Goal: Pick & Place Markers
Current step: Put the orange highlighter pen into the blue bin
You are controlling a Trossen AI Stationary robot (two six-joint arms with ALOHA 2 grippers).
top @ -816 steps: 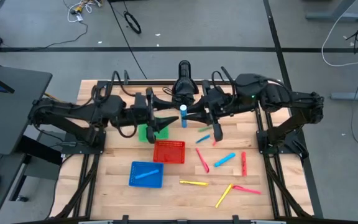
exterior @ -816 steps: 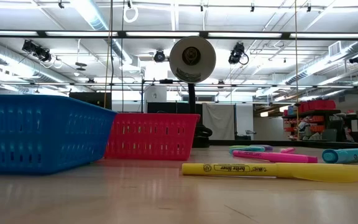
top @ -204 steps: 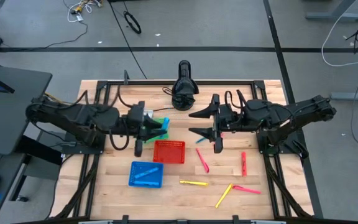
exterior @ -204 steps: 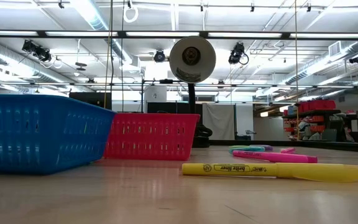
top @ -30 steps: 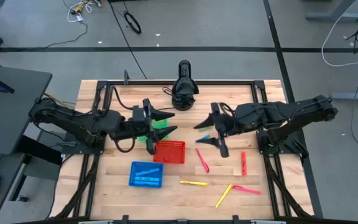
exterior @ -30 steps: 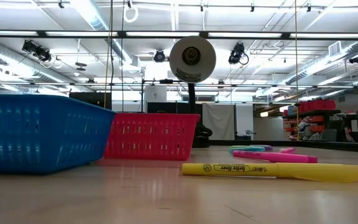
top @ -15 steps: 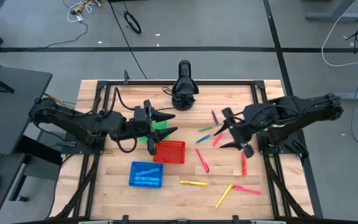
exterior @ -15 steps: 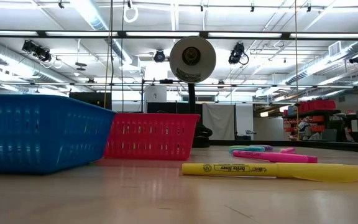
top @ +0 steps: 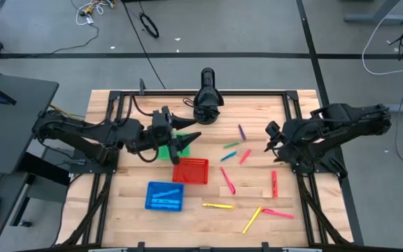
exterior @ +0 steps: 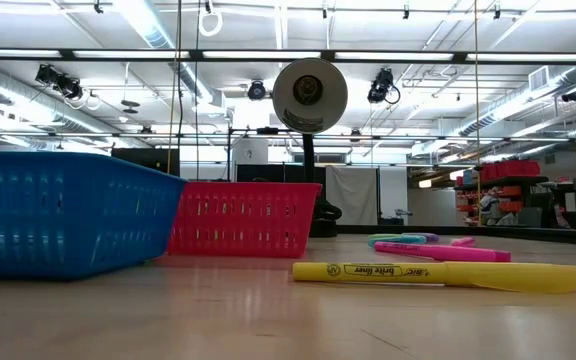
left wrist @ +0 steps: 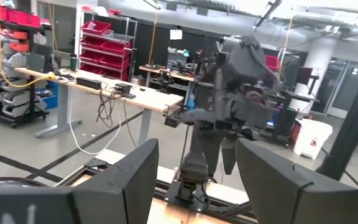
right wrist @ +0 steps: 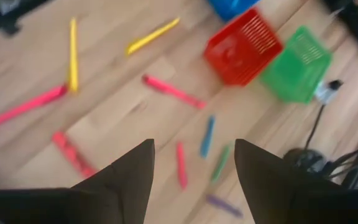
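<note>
The left hand (top: 187, 133) is held with its fingers apart and empty above the green basket (top: 164, 150), just behind the red basket (top: 190, 170), while the right hand (top: 270, 137) is raised with fingers spread and empty near the counter's (top: 117, 203) right edge. The markers (top: 228, 180) are scattered on the counter right of the red basket: purple, green, blue and pink ones at the back, red and pink in the middle, two yellow (top: 217, 206) and one pink at the front. A further blue marker is seen inside the blue basket (top: 164, 196).
</note>
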